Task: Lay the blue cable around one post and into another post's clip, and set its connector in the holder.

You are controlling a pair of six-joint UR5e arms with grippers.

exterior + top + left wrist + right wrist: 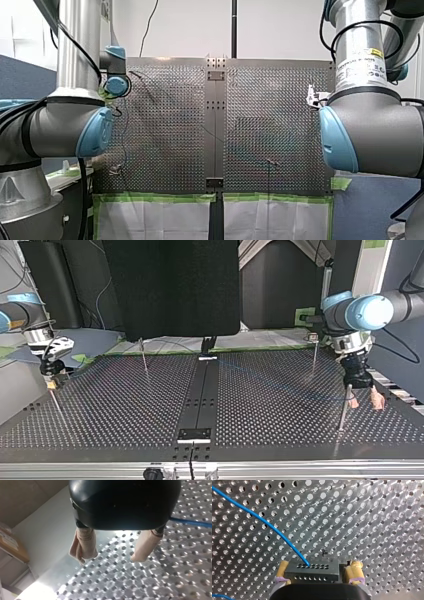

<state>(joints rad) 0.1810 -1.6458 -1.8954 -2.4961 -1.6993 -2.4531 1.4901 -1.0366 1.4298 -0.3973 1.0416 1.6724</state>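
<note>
Right wrist view: blue cable (274, 530) rises from a dark connector (312, 573) and runs over the perforated table (374, 517). The connector is pinched between the yellow pads of my right gripper (319, 567), by one side edge. My left gripper (111, 557), by the opposite side edge, has its beige pads spread with nothing between. Black centre strip (202, 390). Several thin posts (144, 357). Green tape (155, 197) along the arms' edge, with a black panel (170, 285) beyond.

Bright, even room light fills the front view, and the counter (280, 125) gleams grey with a duller patch right of its middle. In the top view the counter is dim before a black backdrop (175, 285). In the left wrist view white glare burns between my left arm's fingers (144, 547); in the right wrist view every hole glints.
</note>
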